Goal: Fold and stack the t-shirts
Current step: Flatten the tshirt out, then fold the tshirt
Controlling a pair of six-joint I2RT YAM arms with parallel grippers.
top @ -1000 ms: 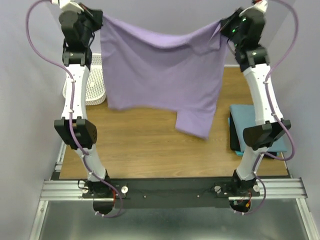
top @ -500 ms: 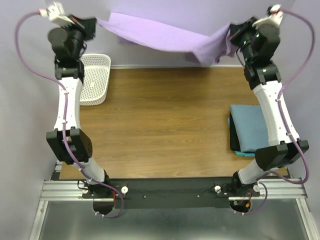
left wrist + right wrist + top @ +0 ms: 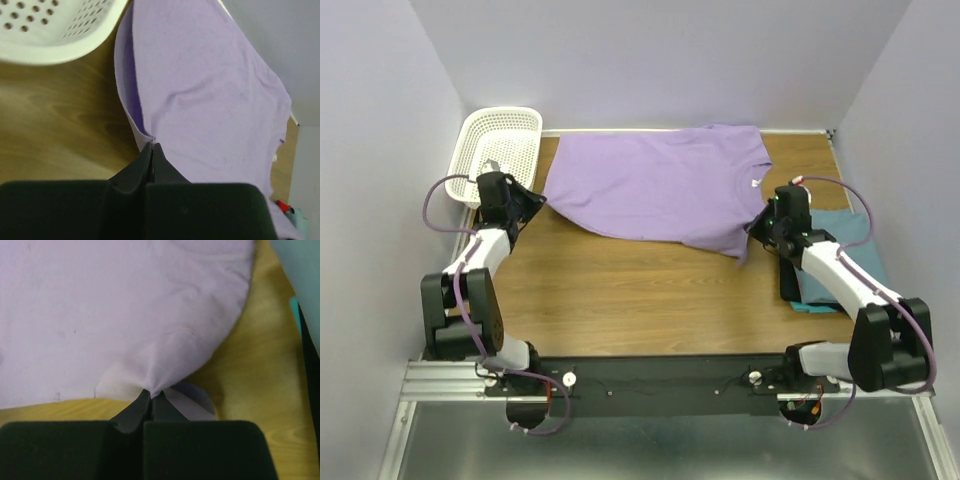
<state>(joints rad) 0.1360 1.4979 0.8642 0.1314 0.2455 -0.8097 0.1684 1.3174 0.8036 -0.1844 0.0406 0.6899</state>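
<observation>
The lavender-purple t-shirt (image 3: 660, 185) is spread over the far half of the wooden table, its near edge still held up. My left gripper (image 3: 536, 200) is shut on its near left corner; the left wrist view shows the cloth (image 3: 200, 100) pinched at the fingertips. My right gripper (image 3: 757, 226) is shut on its near right corner; the right wrist view shows the cloth (image 3: 125, 315) gathered into the tips. The teal t-shirt (image 3: 840, 255) lies folded at the right edge, under my right arm, and shows in the right wrist view (image 3: 305, 285).
A white plastic mesh basket (image 3: 503, 150) stands at the far left corner, also in the left wrist view (image 3: 50, 27). Bare wood (image 3: 640, 290) fills the near half of the table. Walls close in on the left, back and right.
Both arms swung the hanging purple shirt up and away, then came down. The shirt's far part now lies on the table, with both grippers holding its near corners above it.
</observation>
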